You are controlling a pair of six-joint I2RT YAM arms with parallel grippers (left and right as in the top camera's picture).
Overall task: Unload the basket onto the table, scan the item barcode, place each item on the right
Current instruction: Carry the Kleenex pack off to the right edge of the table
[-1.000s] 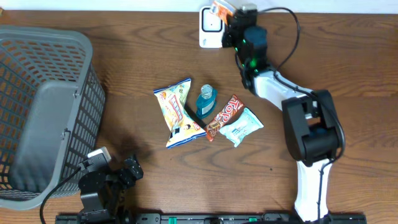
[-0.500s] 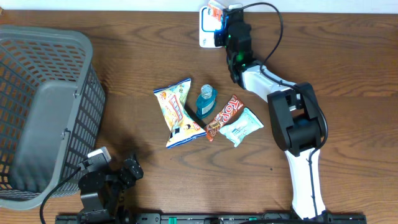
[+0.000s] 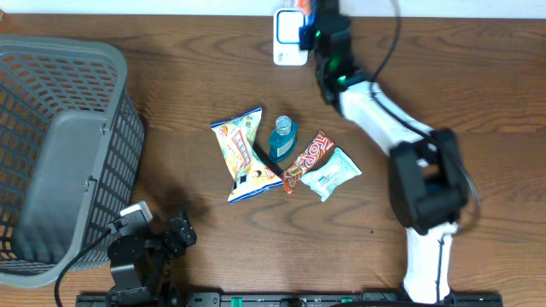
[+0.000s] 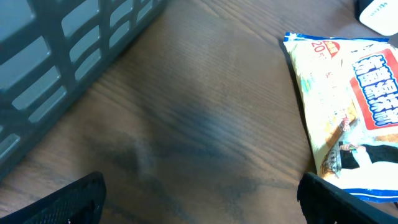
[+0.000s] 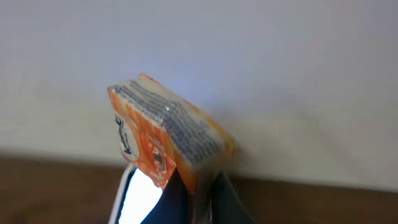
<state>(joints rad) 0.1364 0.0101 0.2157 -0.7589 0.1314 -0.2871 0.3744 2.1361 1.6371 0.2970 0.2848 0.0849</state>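
Observation:
An orange packet (image 5: 165, 134) with a printed side panel is pinched at its lower edge in my right gripper (image 5: 200, 198), which is shut on it. From overhead, the right gripper (image 3: 314, 17) holds this packet (image 3: 306, 7) at the table's far edge, just above and right of the white scanner (image 3: 287, 38). The scanner's bright face (image 5: 138, 200) shows below the packet in the right wrist view. My left gripper (image 3: 177, 234) rests low at the near left. Its jaws stand wide apart over bare wood (image 4: 202, 205) with nothing between them.
A grey basket (image 3: 60, 145) fills the left side, its wall (image 4: 56, 56) close to my left gripper. Mid-table lie a yellow snack bag (image 3: 243, 153) (image 4: 348, 106), a blue bottle (image 3: 282, 138), a red bar (image 3: 307, 159) and a pale packet (image 3: 333, 173).
My right arm has risen a little, keeping the orange packet near the scanner at the table's far edge. The left arm has not moved.

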